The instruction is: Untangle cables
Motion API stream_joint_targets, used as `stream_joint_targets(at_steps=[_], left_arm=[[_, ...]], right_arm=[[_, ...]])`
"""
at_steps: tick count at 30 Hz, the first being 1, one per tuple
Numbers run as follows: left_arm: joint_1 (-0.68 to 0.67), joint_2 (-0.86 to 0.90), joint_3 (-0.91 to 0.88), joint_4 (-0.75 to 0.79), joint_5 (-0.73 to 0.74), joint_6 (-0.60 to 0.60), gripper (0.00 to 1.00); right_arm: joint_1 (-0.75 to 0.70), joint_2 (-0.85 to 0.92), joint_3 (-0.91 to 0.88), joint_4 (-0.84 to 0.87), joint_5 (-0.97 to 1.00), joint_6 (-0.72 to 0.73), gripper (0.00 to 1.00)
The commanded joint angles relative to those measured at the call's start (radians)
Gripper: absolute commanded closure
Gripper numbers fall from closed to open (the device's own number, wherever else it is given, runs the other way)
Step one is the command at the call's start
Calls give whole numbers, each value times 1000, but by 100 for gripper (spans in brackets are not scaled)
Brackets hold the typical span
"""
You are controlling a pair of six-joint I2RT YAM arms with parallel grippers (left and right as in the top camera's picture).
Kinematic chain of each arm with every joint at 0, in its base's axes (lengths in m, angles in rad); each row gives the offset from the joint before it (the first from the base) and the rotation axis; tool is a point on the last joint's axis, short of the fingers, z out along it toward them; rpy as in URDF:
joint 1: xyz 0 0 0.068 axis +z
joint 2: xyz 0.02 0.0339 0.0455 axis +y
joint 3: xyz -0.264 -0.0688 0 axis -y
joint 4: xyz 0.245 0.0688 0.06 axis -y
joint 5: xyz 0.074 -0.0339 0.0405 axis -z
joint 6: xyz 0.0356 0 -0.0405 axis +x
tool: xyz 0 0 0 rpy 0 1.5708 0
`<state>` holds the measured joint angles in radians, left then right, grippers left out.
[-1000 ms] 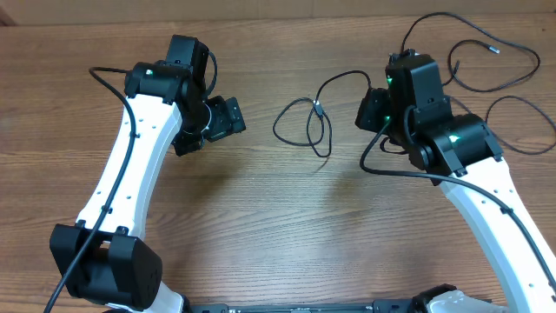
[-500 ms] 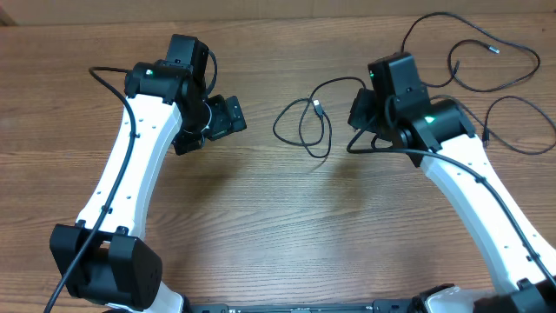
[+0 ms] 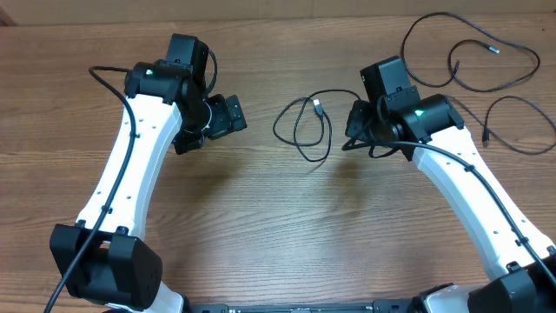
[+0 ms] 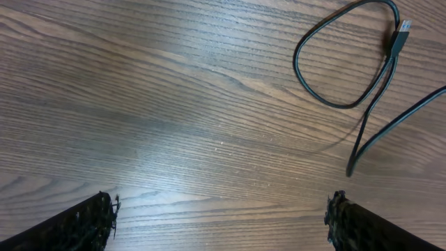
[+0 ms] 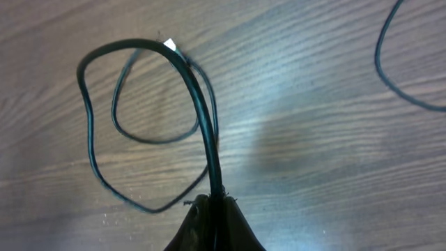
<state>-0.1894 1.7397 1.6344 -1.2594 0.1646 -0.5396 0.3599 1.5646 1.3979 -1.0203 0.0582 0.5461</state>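
**Hidden or unclear.** The left wrist view cuts off the left claw [image 4: 223, 233]: only two dark fingertips [image 4: 87, 224] show, at the bottom corners. The right wrist view shows just the joined tips of the right claw [image 5: 215, 208] at the lower edge. From overhead the right claw [image 3: 354, 130] is largely covered by its own wrist housing. The looped cable [image 5: 203, 111] disappears between these tips, so its path beyond the grip cannot be traced. Which strand lies on top where the loops cross is hard to make out.

**Claws.** The left claw [image 3: 215, 120] stands spread wide over the bare wooden table [image 3: 261, 217] and holds nothing. The right claw is pinched fully closed on one strand of the looped cable.

**Orientation.** The looped cable [image 3: 329, 139] runs straight ahead from the right claw, then curls left into two overlapping loops. Its long axis lies along the claw's forward line. A light-tipped plug [image 5: 169, 45] sits at the far end, pointing away from the claw. Seen from the left claw, the same cable [image 4: 297, 59] lies ahead and to the right, well apart, with its plug [image 4: 400, 36] tipped away.

**Other cables.** A second cable [image 3: 493, 49] and a third cable [image 3: 486, 135] lie slack beyond and to the right of the right claw. One of them curves past the claw's front right [image 5: 378, 59], but which one cannot be told.
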Motion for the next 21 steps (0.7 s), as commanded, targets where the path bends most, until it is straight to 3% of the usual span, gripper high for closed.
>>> stream_joint_targets(at_steps=[1, 8, 16, 21], left_arm=[[-1, 8, 1, 4, 5, 20, 1], [-1, 8, 1, 8, 5, 19, 0], [-1, 8, 1, 16, 5, 19, 0], [-1, 8, 1, 24, 4, 19, 0]], right_arm=[[0, 2, 2, -20, -71, -69, 96], [0, 2, 2, -130, -113, -149, 96], [0, 2, 2, -192, -458, -330, 96], [0, 2, 2, -239, -479, -385, 96]])
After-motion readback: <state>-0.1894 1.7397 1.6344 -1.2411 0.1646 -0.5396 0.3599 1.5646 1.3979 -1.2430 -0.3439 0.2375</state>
